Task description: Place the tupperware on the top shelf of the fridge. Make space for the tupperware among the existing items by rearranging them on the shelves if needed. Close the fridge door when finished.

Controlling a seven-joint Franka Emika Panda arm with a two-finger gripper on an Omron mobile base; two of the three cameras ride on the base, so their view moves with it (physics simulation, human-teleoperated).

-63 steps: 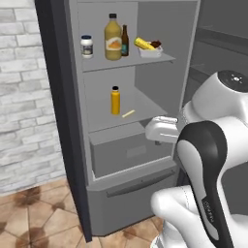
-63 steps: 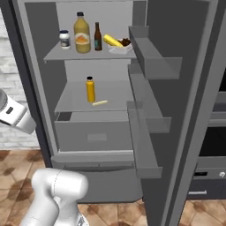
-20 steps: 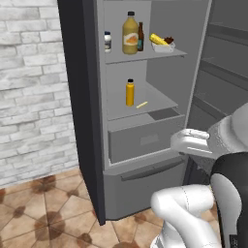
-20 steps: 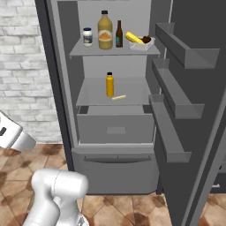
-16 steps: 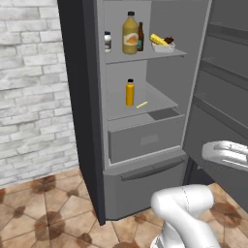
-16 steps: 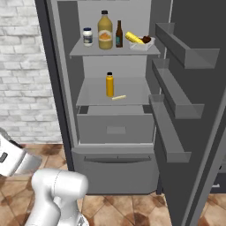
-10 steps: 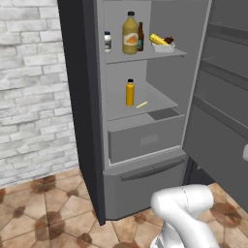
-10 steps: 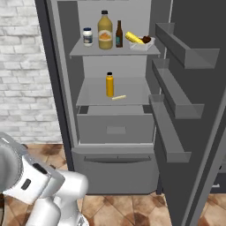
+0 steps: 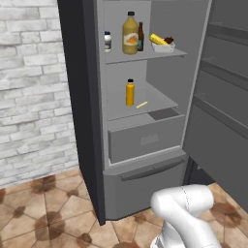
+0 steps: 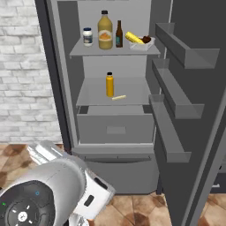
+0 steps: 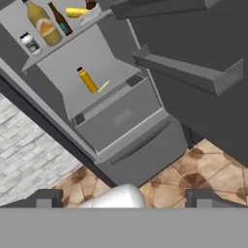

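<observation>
— The fridge (image 10: 62,88) stands wide open, its fridge door (image 10: 198,110) swung out on the right.

— What's up top?

— On the top shelf (image 10: 114,50): a white jar (image 10: 88,37), the big juice bottle (image 10: 105,30), a slim brown bottle (image 10: 118,34), then the tupperware (image 10: 140,41) at the right end.

— And below?

— A small orange bottle (image 10: 109,84) upright, a pale stick (image 10: 118,97) lying just beside it, above the drawer (image 10: 115,128).
</observation>
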